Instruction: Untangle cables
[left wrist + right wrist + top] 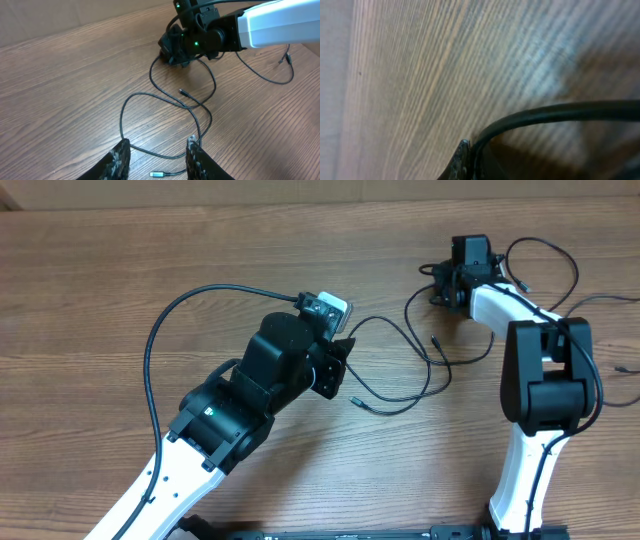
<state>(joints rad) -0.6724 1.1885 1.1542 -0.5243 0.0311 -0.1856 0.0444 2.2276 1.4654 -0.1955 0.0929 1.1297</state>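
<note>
Loosely, cables (122, 120) sprawling left-to-right across table (100, 260), left pincer (156, 150) spread, right pincer (443, 285) grip unclear

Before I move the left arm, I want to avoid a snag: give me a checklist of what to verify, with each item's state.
1. Left claw open: ok, fingers apart.
2. Cable in its gap: none, the cable and plug lie on the table far below the fingers.
3. Right claw gripping a cable: cannot tell. Its wrist view is blurred and shows only a cable running up to the closed fingertips.
4. Untangled: not ok, loops cross mid-table.
5. Claws apart: ok, the overhead view shows table between them.
</note>
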